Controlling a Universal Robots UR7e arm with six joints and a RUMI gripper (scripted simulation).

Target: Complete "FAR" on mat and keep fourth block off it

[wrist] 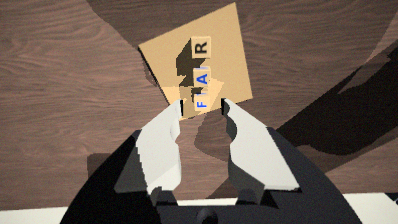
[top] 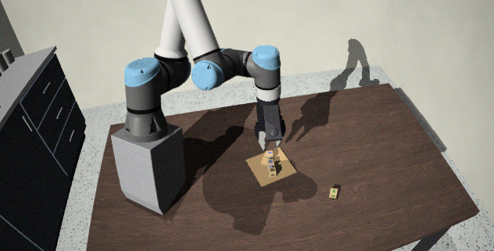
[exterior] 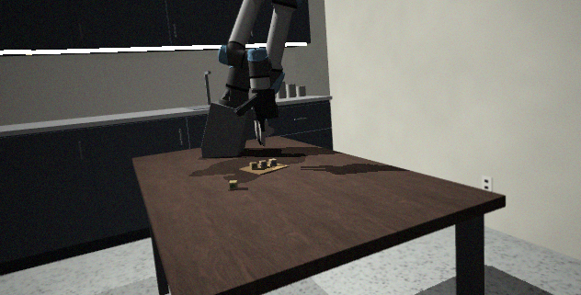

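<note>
The tan mat (top: 255, 164) (exterior: 264, 171) (wrist: 227, 30) carries three letter blocks in a row: F (top: 270, 154) (exterior: 272, 163) (wrist: 201, 104), A (top: 270, 161) (exterior: 263, 164) (wrist: 201, 78) and R (top: 272, 170) (exterior: 254, 165) (wrist: 201, 47). Their letters face up, and small gaps show between the blocks. F is close to a mat edge. The block with a green X (top: 333, 192) (exterior: 233, 185) lies on the table off the mat. My gripper (top: 270, 147) (exterior: 261, 142) (wrist: 201, 100) is partly open and empty, raised above the F end of the row.
The wooden table (top: 371, 141) (exterior: 322, 216) bears the arm's grey pedestal (top: 137, 168) (exterior: 222, 130) beyond the mat. Arm shadows fall across the mat and table. Dark cabinets (top: 47, 117) (exterior: 92, 175) stand behind the base.
</note>
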